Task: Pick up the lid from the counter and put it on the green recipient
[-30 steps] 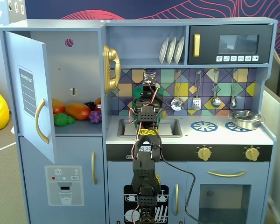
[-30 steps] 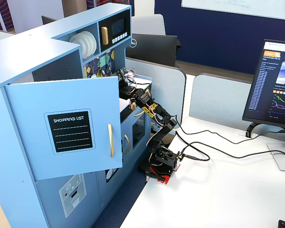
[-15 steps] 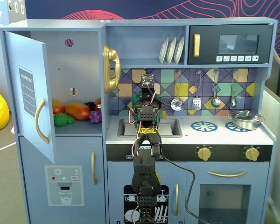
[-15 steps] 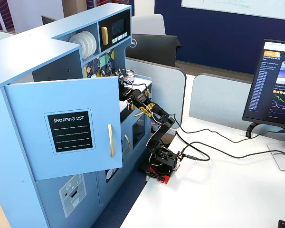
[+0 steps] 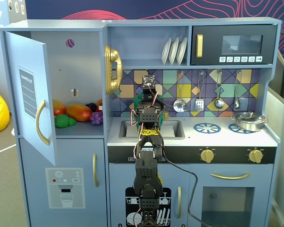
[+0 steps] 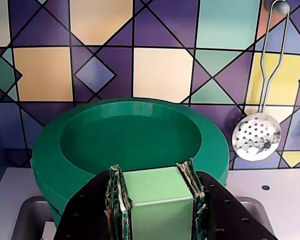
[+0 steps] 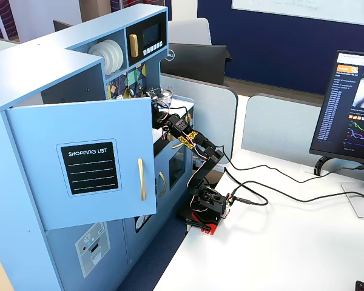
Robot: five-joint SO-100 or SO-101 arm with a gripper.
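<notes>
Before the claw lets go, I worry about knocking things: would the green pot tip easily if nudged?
Probably not easily: the green pot looks wide with a thick rim. It appears plastic, so likely light and apt to slide. The claw grips a stiff-looking light green handle.

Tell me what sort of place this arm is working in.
Most likely an office or lab desk, with a child's toy kitchen as the workspace. Signs: a computer monitor on the white desk, grey desk dividers, and the play kitchen's painted microwave and hanging utensils.

Dark green recipient — pale green lid — multicoloured geometric backsplash
</notes>
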